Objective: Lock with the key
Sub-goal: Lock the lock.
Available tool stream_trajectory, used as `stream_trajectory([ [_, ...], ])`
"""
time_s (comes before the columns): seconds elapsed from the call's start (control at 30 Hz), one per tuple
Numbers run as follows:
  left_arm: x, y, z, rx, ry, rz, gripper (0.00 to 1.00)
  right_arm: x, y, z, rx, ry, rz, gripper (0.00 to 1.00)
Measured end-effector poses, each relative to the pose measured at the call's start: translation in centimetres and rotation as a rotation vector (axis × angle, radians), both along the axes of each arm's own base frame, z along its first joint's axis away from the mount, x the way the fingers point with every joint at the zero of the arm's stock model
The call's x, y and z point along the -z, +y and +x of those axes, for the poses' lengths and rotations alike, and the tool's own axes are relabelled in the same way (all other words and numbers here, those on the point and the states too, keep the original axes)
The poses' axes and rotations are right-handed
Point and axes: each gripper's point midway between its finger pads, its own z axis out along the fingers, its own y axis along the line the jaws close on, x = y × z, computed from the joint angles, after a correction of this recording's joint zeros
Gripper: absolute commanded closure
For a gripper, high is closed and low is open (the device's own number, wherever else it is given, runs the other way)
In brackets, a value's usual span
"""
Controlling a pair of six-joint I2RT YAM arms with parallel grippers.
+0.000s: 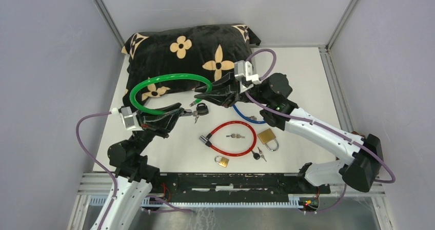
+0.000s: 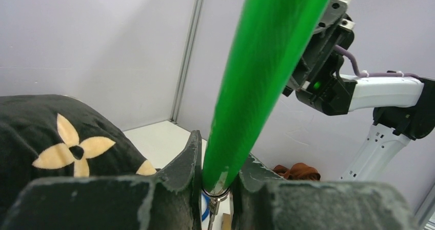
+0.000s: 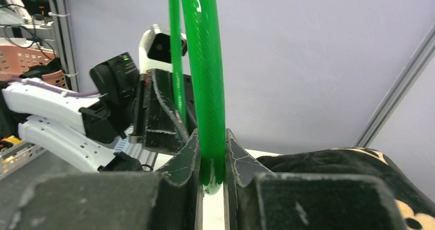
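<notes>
A green cable lock is held up as a loop over the table by both grippers. My left gripper is shut on one end of the green cable, which runs up between its fingers. A metal key ring shows just under that grip. My right gripper is shut on the cable's other end. The black-headed key and a small key hang between the two grippers.
A black pillow with tan flowers lies at the back. On the table lie a red cable lock, a blue cable, a large brass padlock, a small brass padlock and loose keys.
</notes>
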Motion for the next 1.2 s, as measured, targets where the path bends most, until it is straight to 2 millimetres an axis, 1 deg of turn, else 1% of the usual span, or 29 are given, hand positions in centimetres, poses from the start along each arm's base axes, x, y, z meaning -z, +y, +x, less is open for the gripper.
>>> stream_trajectory([
  [0.07,-0.1,0.1,-0.1,0.001,0.000,-0.007,0.98,0.0,1.1,0.6,-0.001,0.015,-0.001,1.00],
  [0.17,-0.2,0.2,0.0,-0.007,0.003,-0.012,0.98,1.0,2.4,1.4,-0.005,0.052,-0.022,1.00],
  [0.23,-0.2,0.3,0.1,-0.009,0.007,-0.016,0.98,1.6,2.9,1.6,-0.012,0.075,-0.033,1.00],
  [0.3,-0.2,0.4,0.1,-0.010,0.011,-0.020,0.98,1.8,3.3,1.4,-0.028,0.091,-0.038,1.00],
  [0.47,-0.2,0.4,0.1,-0.009,0.012,-0.025,0.98,1.1,3.3,1.1,-0.035,0.089,-0.026,1.00],
  [0.67,0.2,0.4,0.3,-0.013,0.023,-0.025,0.98,0.3,2.9,0.7,-0.039,0.083,-0.016,1.00],
  [0.87,0.2,0.4,0.3,-0.013,0.022,-0.025,0.98,0.2,3.1,0.0,-0.069,0.107,-0.011,1.00],
  [0.97,0.2,0.4,0.3,-0.013,0.022,-0.025,0.98,0.4,3.3,-0.2,-0.083,0.118,-0.017,1.00],
  [1.2,0.2,0.4,0.4,-0.016,0.026,-0.025,0.98,0.4,3.9,-0.1,-0.100,0.114,-0.026,1.00],
])
